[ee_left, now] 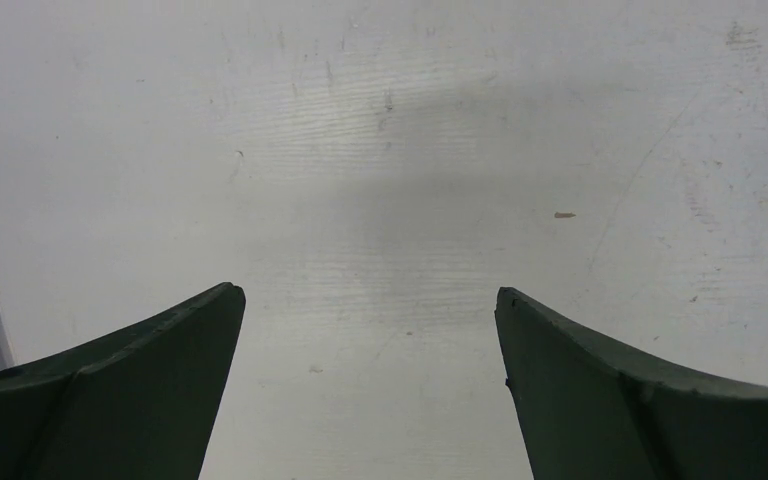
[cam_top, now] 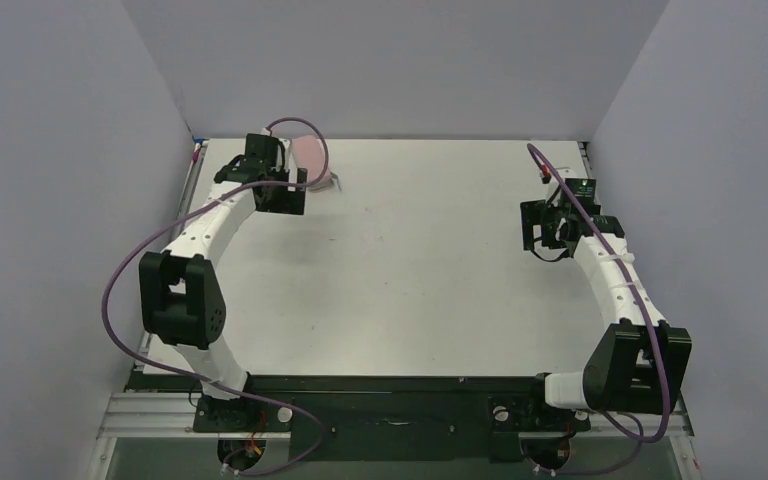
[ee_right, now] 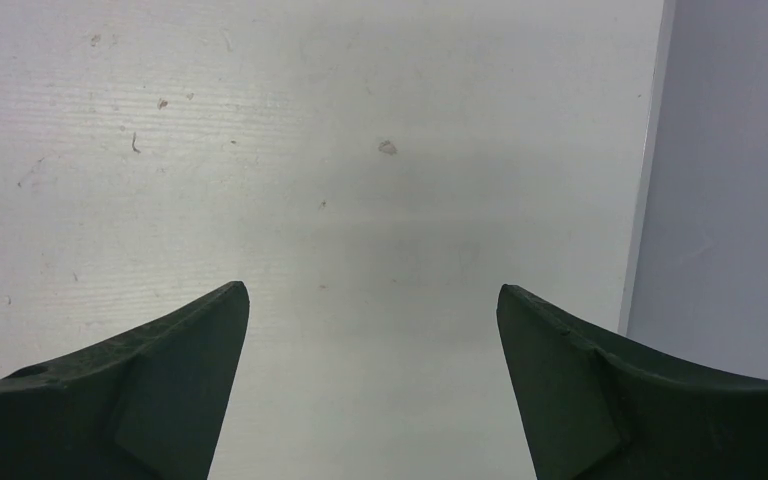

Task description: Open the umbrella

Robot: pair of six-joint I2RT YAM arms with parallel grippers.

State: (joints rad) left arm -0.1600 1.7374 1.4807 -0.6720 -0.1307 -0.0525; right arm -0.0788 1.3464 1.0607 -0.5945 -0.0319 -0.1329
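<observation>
One pinkish case [cam_top: 309, 152] beside left claw [cam_top: 282, 200]

Open table [cam_top: 410, 270] mid; pinkish obj. [cam_top: 310, 152] by L tool [ee_left: 370, 300], wall [ee_right: 730, 180] close beside R tool [ee_right: 372, 290].

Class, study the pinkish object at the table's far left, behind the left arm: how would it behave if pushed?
The pinkish object looks rounded, so it would probably slide or rock rather than topple. It seems small beside the left arm, so it is likely light. It is partly hidden, so its stiffness cannot be judged.
</observation>
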